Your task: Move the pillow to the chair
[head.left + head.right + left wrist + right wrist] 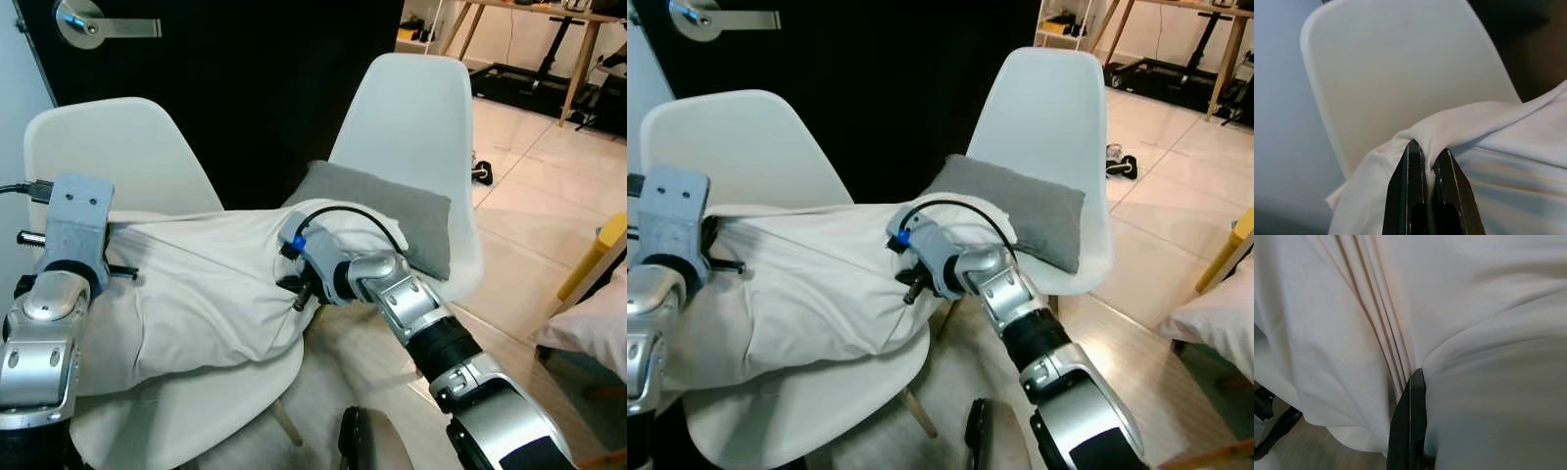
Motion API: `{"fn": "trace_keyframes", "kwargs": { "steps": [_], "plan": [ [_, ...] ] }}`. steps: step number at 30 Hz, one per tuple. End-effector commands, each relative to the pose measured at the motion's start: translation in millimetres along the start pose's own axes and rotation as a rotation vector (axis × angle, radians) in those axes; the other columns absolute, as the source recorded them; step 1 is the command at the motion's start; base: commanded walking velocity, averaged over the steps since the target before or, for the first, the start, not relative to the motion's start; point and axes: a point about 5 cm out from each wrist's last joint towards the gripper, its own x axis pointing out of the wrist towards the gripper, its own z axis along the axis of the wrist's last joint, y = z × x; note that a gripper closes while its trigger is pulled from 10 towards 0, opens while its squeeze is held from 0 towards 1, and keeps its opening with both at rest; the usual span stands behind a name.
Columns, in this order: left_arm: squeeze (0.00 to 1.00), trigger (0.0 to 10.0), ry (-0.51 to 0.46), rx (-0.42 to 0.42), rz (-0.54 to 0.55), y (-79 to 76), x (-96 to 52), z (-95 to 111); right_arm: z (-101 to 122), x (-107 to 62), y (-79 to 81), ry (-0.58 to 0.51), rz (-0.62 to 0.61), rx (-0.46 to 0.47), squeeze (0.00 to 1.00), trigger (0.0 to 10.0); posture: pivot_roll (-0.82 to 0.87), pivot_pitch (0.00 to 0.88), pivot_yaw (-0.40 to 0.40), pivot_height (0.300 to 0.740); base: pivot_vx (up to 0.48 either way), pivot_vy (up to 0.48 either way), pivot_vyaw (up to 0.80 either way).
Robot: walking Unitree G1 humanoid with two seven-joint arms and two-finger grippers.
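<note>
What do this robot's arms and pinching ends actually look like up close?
Both arms are shiny silver metal in rounded segments with black joint bands. The left arm carries a pale grey boxy bracket with screw holes. The right arm has a looping black cable and a blue connector. Each tool has two long, narrow black fingers.
</note>
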Motion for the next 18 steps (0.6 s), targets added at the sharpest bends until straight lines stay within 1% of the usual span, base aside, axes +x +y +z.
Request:
{"fn": "trace_keyframes", "kwargs": {
  "steps": [1,2,3,4,5,6,8,9,10,11,12,13,14,15,16,17,18],
  "plan": [
    [0.00,0.0,-0.085,0.040,0.157,21.5,-9.6,23.2,-20.5,1.2,-1.8,0.069,-0.026,0.029,0.00,10.0,0.05,0.000,-0.084,0.364,0.000,0.000,0.00],
    [0.00,0.0,-0.064,0.047,0.157,19.6,-13.3,19.0,-14.2,3.9,-2.4,0.025,-0.041,0.044,0.00,10.0,0.05,0.000,-0.080,0.364,0.000,0.000,0.00],
    [0.00,0.0,-0.064,0.047,0.157,19.6,-13.3,19.0,-14.2,3.9,-2.4,0.025,-0.041,0.044,0.00,10.0,0.05,0.000,-0.080,0.364,0.000,0.000,0.00],
    [0.00,0.0,-0.048,0.054,0.158,18.6,-16.0,15.8,-9.9,5.6,-2.7,-0.006,-0.052,0.056,0.00,10.0,0.05,0.000,-0.079,0.364,0.000,0.000,0.00],
    [0.00,0.0,-0.022,0.083,0.174,21.2,-19.4,8.4,-7.2,8.5,-1.2,-0.022,-0.057,0.057,0.00,10.0,0.06,0.000,-0.079,0.364,0.000,0.000,0.00],
    [0.00,0.0,0.003,0.114,0.188,24.4,-22.1,1.3,-6.5,10.7,0.4,-0.026,-0.059,0.056,0.00,10.0,0.06,0.000,-0.079,0.364,0.000,0.000,0.00],
    [0.00,0.0,0.072,0.172,0.209,29.5,-25.0,-19.6,-7.1,14.6,3.9,-0.022,-0.055,0.049,0.00,10.0,0.07,0.000,-0.081,0.364,0.000,0.000,0.00],
    [0.00,0.0,0.072,0.172,0.209,29.5,-25.0,-19.6,-7.1,14.6,3.9,-0.022,-0.055,0.049,0.00,10.0,0.07,0.000,-0.081,0.364,0.000,0.000,0.00],
    [0.00,0.0,0.128,0.192,0.215,30.6,-27.2,-35.2,-8.4,16.3,6.0,-0.016,-0.049,0.047,0.00,10.0,0.07,0.000,-0.076,0.364,0.000,0.000,0.00],
    [0.00,0.0,0.128,0.192,0.215,30.6,-27.2,-35.2,-8.4,16.3,6.0,-0.016,-0.049,0.047,0.00,10.0,0.07,0.000,-0.076,0.364,0.000,0.000,0.00],
    [0.00,0.0,0.177,0.218,0.224,31.8,-29.9,-49.6,-10.2,17.4,7.9,-0.007,-0.039,0.044,0.00,10.0,0.07,0.000,-0.076,0.364,0.000,0.000,0.00],
    [0.00,0.0,0.177,0.218,0.224,31.8,-29.9,-49.6,-10.2,17.4,7.9,-0.007,-0.039,0.044,0.00,10.0,0.07,0.000,-0.076,0.364,0.000,0.000,0.00],
    [0.00,0.0,0.226,0.228,0.229,32.5,-32.4,-64.0,-13.0,17.1,8.4,0.006,-0.033,0.053,0.00,10.0,0.07,0.000,-0.076,0.364,0.000,0.000,0.00],
    [0.00,0.0,0.268,0.246,0.234,33.1,-34.9,-75.4,-15.5,16.0,7.7,0.014,-0.028,0.064,0.53,10.0,0.07,0.000,-0.076,0.364,0.000,0.000,0.00],
    [0.00,0.0,0.303,0.256,0.239,33.8,-36.6,-86.4,-18.5,13.2,4.8,0.028,-0.033,0.074,0.99,10.0,0.06,0.000,-0.075,0.364,0.000,0.000,0.00],
    [0.00,0.0,0.327,0.261,0.242,34.1,-38.1,-92.7,-20.4,11.6,2.5,0.035,-0.038,0.080,0.99,10.0,0.06,0.000,-0.075,0.364,0.000,0.000,0.00],
    [0.00,0.0,0.327,0.261,0.242,34.1,-38.1,-92.7,-20.4,11.6,2.5,0.035,-0.038,0.080,0.99,10.0,0.06,0.000,-0.075,0.364,0.000,0.000,0.00]
  ]
}}
